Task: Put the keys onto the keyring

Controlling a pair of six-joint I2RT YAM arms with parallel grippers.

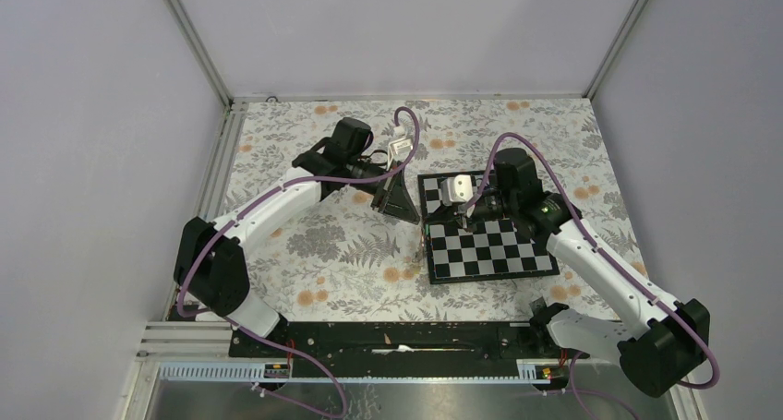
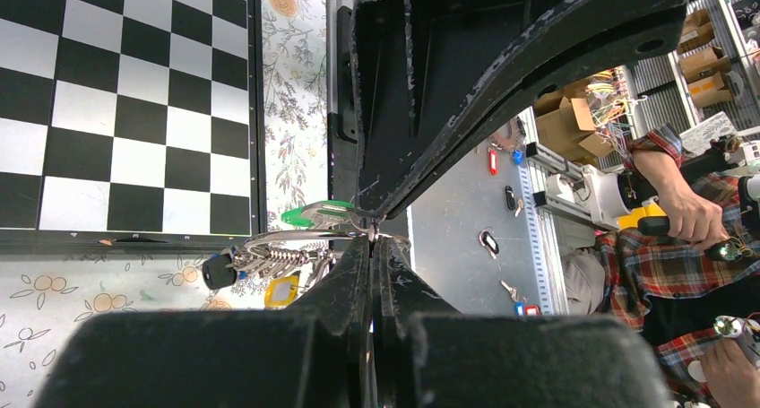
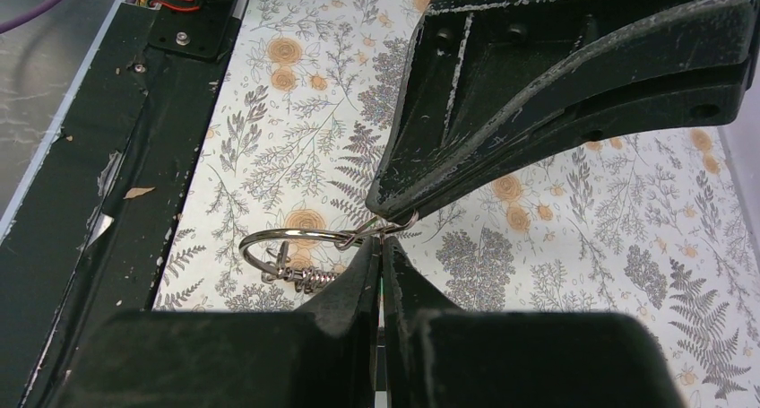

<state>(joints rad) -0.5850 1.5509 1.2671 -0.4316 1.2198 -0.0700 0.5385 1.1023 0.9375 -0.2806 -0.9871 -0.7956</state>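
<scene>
Left gripper (image 2: 372,236) clenched on thin wire of the keyring (image 2: 273,260), held up off the desk (image 3: 296,94) by the near-left edge of the chessboard (image 2: 116,94). Bunch hangs to one side of the fingers: blue key (image 2: 215,269), yellow tag (image 2: 280,291), spring coil. Green key (image 2: 314,215) lies along the ring wire right at the pinch; can't tell if it's threaded on or only touching. Black key hangs with the bunch at the coil's end.

Right gripper (image 3: 381,239) also clamped on ring wire, with the loop and coil sticking out to one side above the floral desk. Looks like two-handed hold: one arm steadies the ring in the air, the other works the split or the key, so the wire can't swing away. Top view too small to confirm the keys. Judged mid-threading, green key in progress.
</scene>
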